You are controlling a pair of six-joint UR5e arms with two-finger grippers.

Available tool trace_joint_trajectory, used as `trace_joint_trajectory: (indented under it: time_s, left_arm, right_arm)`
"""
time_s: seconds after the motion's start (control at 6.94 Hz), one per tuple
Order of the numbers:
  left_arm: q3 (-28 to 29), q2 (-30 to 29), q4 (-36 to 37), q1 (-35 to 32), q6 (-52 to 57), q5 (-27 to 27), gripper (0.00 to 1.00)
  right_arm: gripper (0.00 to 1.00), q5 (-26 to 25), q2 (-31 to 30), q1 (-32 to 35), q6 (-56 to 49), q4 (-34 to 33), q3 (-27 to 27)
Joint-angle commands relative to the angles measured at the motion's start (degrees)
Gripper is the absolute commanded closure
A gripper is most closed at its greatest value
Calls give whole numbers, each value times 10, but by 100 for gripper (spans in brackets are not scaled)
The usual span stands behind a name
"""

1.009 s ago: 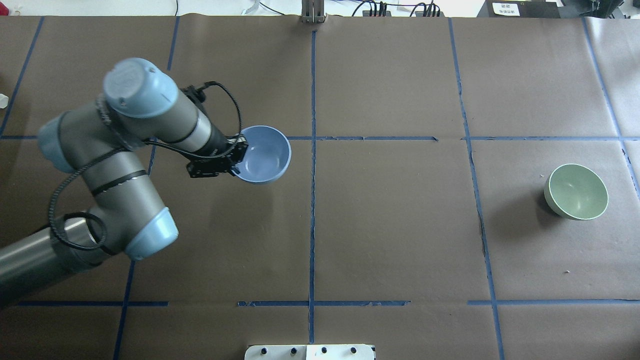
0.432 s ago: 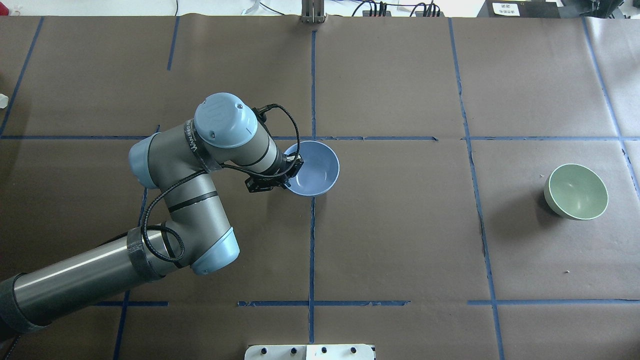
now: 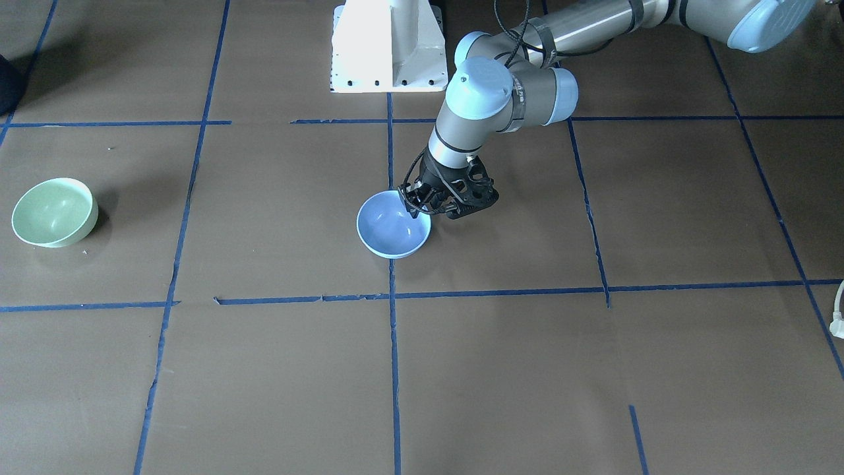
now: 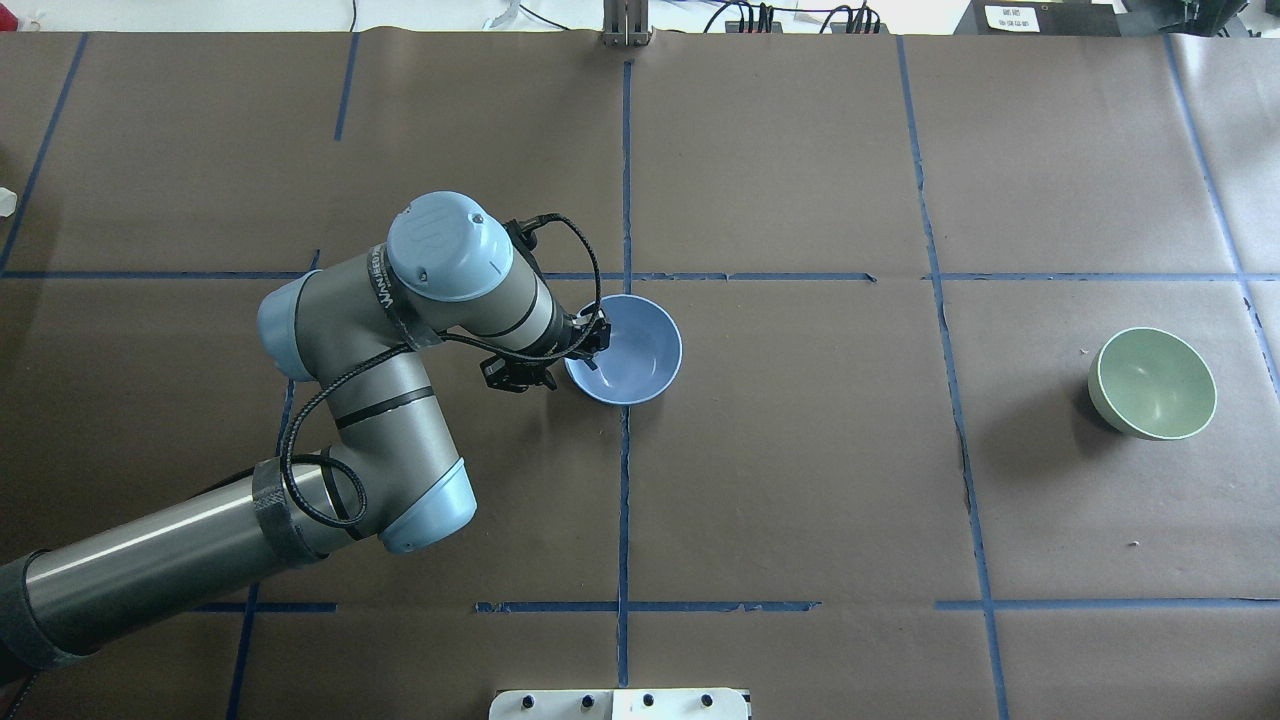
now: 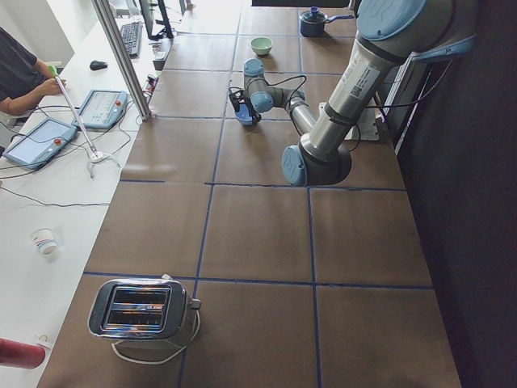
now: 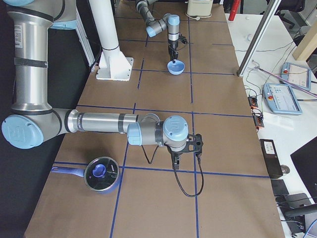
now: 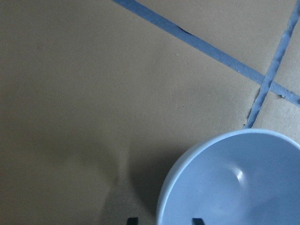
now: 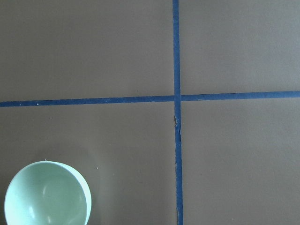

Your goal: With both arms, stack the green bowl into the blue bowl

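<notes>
The blue bowl (image 4: 630,352) stands upright on the brown table at the centre tape line, also seen in the front view (image 3: 393,232). My left gripper (image 4: 585,342) is at its left rim. In the left wrist view the two black fingertips (image 7: 132,220) stand apart on either side of the rim of the blue bowl (image 7: 234,183), one inside and one outside, with gaps to it. The green bowl (image 4: 1152,384) stands alone at the far right, also in the right wrist view (image 8: 47,194). My right gripper (image 6: 185,148) hangs above that area, open.
The white pedestal base (image 3: 389,46) stands at the robot's side of the table. A dark blue pot (image 6: 101,173) sits near the right end, a toaster (image 5: 141,311) near the left end. Blue tape lines grid the table.
My left arm carried the blue bowl rightward and toward the robot to the centre line, then lowered it. The green bowl has not moved.
</notes>
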Motion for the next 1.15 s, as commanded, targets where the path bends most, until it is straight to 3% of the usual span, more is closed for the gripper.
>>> trace_joint_trajectory:
  time_s: [0.0,0.14,0.43,0.58,0.72,1.01]
  left_arm:
    - [-71,36,56,-31,13,-41,0]
    - [-117,41,131,-65,71,-74,0]
    - [-241,85,261,-85,156,-74,0]
    - [-282,105,292,-91,191,-74,0]
    - [-301,116,303,-104,206,-74,0]
    - [-322,146,303,-123,228,-74,0]
  right_arm:
    - [0,0,0,-1,0,1,1]
    - [0,0,0,-2,0,1,0]
    - [0,-1,0,-20,17,9,0]
    - [0,-1,-8,-48,91,73,-2]
    - [0,-12,-28,-91,185,185,-10]
    - [0,-33,-49,-174,360,344,-17]
